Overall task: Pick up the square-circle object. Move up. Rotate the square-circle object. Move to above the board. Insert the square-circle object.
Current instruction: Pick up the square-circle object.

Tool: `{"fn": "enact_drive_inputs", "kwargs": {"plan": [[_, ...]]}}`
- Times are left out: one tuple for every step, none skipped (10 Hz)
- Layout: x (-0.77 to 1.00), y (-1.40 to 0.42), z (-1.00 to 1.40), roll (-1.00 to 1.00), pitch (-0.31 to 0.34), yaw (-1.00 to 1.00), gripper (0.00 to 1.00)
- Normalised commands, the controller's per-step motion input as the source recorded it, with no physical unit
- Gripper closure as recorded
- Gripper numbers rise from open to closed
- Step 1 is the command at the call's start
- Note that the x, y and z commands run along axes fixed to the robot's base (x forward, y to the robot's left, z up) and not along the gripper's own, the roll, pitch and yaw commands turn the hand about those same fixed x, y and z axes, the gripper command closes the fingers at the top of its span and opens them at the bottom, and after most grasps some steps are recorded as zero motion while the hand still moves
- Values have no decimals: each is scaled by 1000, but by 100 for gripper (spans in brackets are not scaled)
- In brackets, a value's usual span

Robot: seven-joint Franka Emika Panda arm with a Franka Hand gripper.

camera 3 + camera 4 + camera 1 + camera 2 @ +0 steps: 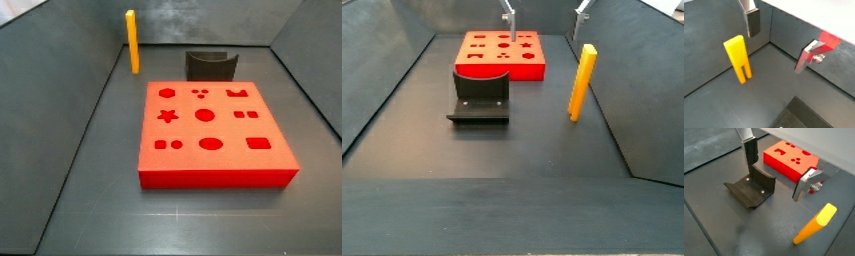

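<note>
The square-circle object (pixel 581 82) is a long orange-yellow bar standing upright on the floor near a side wall, also seen in the other side view (pixel 131 40). Its two-pronged end shows in a wrist view (pixel 742 70), and the bar also shows in the other wrist view (pixel 815 223). The board (pixel 214 130) is a flat red block with shaped holes (pixel 500 52) (pixel 789 159). My gripper (pixel 545 10) hangs open high over the floor between the fixture and the bar, well away from the bar. Nothing sits between its fingers (pixel 753 22) (pixel 807 184).
The fixture (pixel 480 95), a dark bracket on a base plate, stands on the floor next to the board (pixel 210 65) (pixel 751 188). Dark sloping walls enclose the floor on all sides.
</note>
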Motion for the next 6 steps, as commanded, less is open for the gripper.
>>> {"fn": "enact_drive_inputs", "kwargs": {"plan": [[-446,-6,-57,9,0,0,0],[-834,-71,-69,0,-61,0,0],[-1000,-134,-54,14,-114,0,0],[-1000,-137,-43,16,-129,0,0],[-1000,-86,-74,0,-133,0,0],[-903,-49,-174,13,-89,0,0]]}}
